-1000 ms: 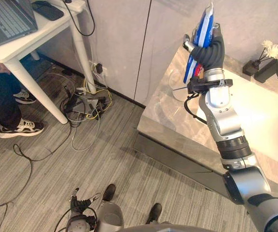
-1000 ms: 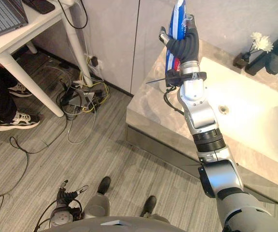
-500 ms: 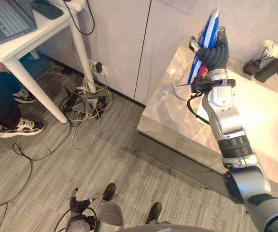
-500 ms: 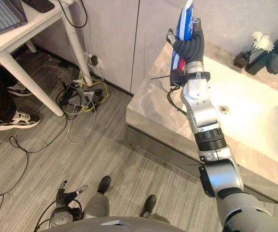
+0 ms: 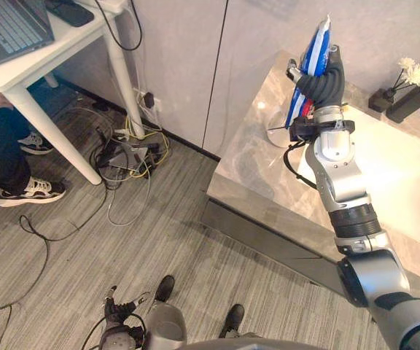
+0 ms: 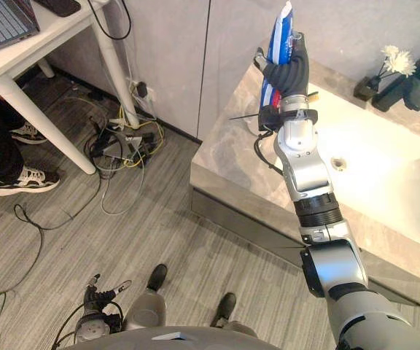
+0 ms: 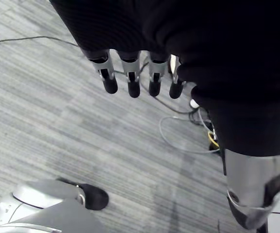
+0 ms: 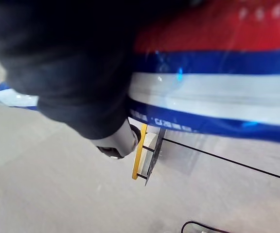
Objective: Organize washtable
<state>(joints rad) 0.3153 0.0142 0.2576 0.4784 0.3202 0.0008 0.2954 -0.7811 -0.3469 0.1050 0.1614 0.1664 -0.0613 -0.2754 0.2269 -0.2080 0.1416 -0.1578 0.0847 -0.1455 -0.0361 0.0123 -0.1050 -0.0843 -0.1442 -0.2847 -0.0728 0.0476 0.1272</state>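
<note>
A humanoid robot's right hand point(image 5: 318, 82) grips a blue, white and red soft plastic packet, fingers curled tight round its middle, holding it upright in the air above the left corner of the washtable point(image 5: 250, 171). The packet's lower end is hidden behind the hand's dark cover, and in the right wrist view it passes out of the frame on both sides. A small yellow-edged piece point(image 8: 141, 158) past the fingertip is too indistinct to identify. A clear glass point(image 5: 274, 133) on the washtable's corner, below the packet, is partly masked by the wrist, its outline faint. The left hand point(image 7: 130, 80) hangs over the floor point(image 5: 173, 240) in front of the washtable, fingers straight and holding nothing. The washtable is a grey marbled slab with a pale sink point(image 5: 407, 168) whose far side is cut off. At its back edge stand white flowers point(image 5: 413, 73) in a small dark vase point(image 5: 379, 100) beside a black faucet point(image 5: 408, 108), itself clipped by the frame. Left of the washtable, across grey plank flooring, a tangle of cables point(image 5: 126, 157) lies under a white desk point(image 5: 64, 47) bearing a laptop point(image 5: 9, 25), where a person's legs point(image 5: 2, 157) show.
</note>
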